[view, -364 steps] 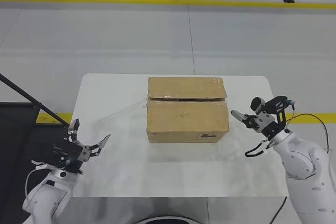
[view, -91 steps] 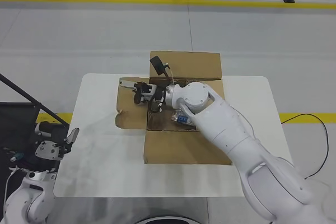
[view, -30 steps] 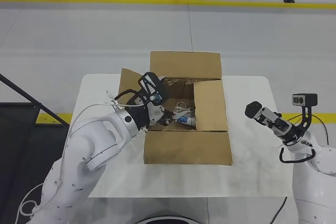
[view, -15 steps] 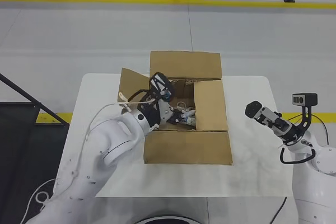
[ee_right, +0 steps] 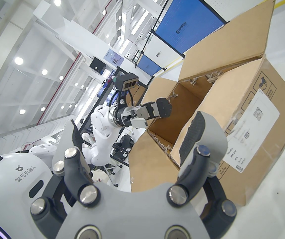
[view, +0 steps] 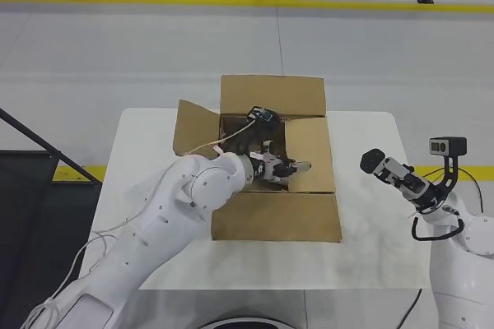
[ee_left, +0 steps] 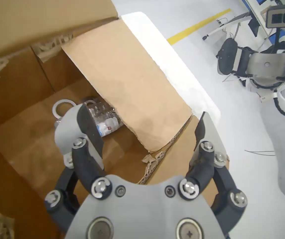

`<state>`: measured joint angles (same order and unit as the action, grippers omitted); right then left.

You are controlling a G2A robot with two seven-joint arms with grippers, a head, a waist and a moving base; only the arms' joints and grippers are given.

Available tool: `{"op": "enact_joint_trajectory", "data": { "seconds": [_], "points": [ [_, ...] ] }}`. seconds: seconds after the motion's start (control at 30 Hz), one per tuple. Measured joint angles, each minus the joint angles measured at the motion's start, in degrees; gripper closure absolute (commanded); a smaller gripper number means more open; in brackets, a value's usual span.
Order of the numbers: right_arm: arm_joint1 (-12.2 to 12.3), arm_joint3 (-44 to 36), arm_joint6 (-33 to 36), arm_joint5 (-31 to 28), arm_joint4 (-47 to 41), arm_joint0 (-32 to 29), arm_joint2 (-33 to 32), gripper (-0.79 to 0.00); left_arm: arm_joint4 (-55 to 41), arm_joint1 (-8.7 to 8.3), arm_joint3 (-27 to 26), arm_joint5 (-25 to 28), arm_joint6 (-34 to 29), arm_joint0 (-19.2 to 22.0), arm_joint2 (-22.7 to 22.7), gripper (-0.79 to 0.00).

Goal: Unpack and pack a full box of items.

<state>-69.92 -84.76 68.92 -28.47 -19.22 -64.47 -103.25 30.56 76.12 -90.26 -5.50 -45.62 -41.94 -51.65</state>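
Looking down from the top camera, I am seeing the cardboard box sitting open in the middle of the white table, its far flap standing up and its near flap hanging down the front. The left gripper is hanging over the box's opening with its fingers spread wide. In the left wrist view, one finger is showing against the box's inside and the other beyond the edge of the side flap, which is leaning inward between them. I cannot tell whether either is touching the cardboard. A clear plastic bottle is lying on its side on the box floor, partly under that flap, with a pale ring just beside it.

The right gripper is hovering off to the side of the box, above the table's edge, fingers spread and holding nothing. Its wrist camera is facing the labelled end of the box.

Pale grey floor is surrounding the table, with a yellow line crossing it and a black panel beside it. The room is showing as a high white hall with ceiling lights and blue wall panels.
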Motion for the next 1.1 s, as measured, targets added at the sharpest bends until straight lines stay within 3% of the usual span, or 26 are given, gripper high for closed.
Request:
{"op": "enact_joint_trajectory", "data": {
  "seconds": [0.27, 0.73, 0.9, 1.1],
  "points": [
    [0.00, 0.00, 0.00, 0.00, 0.00, 0.00, 0.00, -0.785, -5.21, 1.72, 7.48, -3.91, 0.66, 2.64, 2.26, -0.785],
    [0.00, 0.00, 0.00, 0.00, 0.00, 0.00, 0.00, -0.785, -18.60, 4.60, 18.68, 4.11, 2.29, 5.80, 4.32, -0.785],
    [0.00, 0.00, 0.00, 0.00, 0.00, 0.00, 0.00, -0.785, -19.73, 5.24, 20.08, 5.51, 3.52, 6.64, 4.64, -0.785],
    [0.00, 0.00, 0.00, 0.00, 0.00, 0.00, 0.00, -0.785, -19.48, 4.89, 17.60, 6.00, 3.79, 5.86, 2.81, -0.785]
  ]
}}
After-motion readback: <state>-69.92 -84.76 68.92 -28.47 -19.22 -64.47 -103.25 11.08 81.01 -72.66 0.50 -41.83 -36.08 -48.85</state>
